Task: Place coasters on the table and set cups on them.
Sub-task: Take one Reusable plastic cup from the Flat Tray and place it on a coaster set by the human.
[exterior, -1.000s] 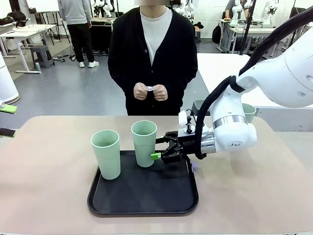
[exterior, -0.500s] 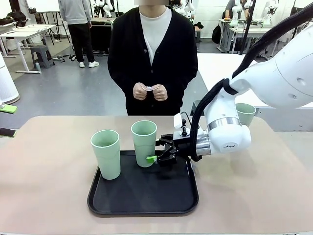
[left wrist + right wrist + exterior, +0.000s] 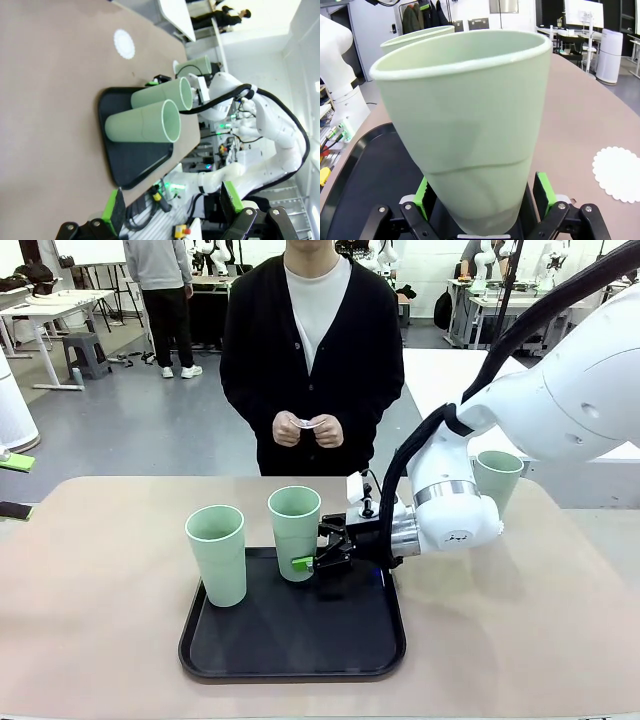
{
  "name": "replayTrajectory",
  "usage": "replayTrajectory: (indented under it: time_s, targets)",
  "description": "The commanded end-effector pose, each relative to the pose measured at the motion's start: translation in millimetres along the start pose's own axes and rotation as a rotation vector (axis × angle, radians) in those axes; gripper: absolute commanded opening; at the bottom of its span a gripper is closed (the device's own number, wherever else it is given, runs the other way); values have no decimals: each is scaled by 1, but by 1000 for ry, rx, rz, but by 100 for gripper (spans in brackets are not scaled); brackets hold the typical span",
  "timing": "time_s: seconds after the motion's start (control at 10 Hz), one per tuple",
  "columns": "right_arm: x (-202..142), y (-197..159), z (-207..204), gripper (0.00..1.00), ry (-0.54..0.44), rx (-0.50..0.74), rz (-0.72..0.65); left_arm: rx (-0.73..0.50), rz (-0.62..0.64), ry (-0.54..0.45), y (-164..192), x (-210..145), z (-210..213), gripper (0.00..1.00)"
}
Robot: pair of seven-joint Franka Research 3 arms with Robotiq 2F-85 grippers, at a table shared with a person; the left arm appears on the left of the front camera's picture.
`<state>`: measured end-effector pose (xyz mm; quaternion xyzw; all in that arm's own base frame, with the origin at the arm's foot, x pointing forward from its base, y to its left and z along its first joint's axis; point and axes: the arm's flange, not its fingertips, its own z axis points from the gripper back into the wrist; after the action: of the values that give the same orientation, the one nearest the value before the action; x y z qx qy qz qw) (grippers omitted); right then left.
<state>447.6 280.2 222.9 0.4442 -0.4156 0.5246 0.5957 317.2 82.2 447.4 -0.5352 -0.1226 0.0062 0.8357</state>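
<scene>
Mint-green cup (image 3: 294, 525) stands on the black tray (image 3: 290, 640), straddled low by my right end effector (image 3: 312, 552), wide open and gripping nothing; closing this low could tip the tall cup, I judge.

The right arm (image 3: 560, 410) reaches in level from the right of the cup (image 3: 294, 525), wrist horizontal. The right gripper (image 3: 311, 552) is spread wide, one green-padded finger on either side of the cup's base. The left gripper (image 3: 172, 205) hangs well apart from that cup, jaws apart.
</scene>
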Motion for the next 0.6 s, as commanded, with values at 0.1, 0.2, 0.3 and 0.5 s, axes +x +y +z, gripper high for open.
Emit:
replayTrajectory:
  time_s: [0.1,0.2,0.3,0.5]
  targets:
    - [-4,-1,-20,100,-19,-25,-8,-11,-5,-4,0,0,1,100]
    - [-4,0,-21,100,-28,-14,0,-11,-5,-4,0,0,1,100]
    - [-4,-1,-21,43,-48,5,9,-11,-5,-4,0,0,1,100]
    - [-6,-2,-22,0,-62,12,13,-11,-5,-4,0,0,1,100]
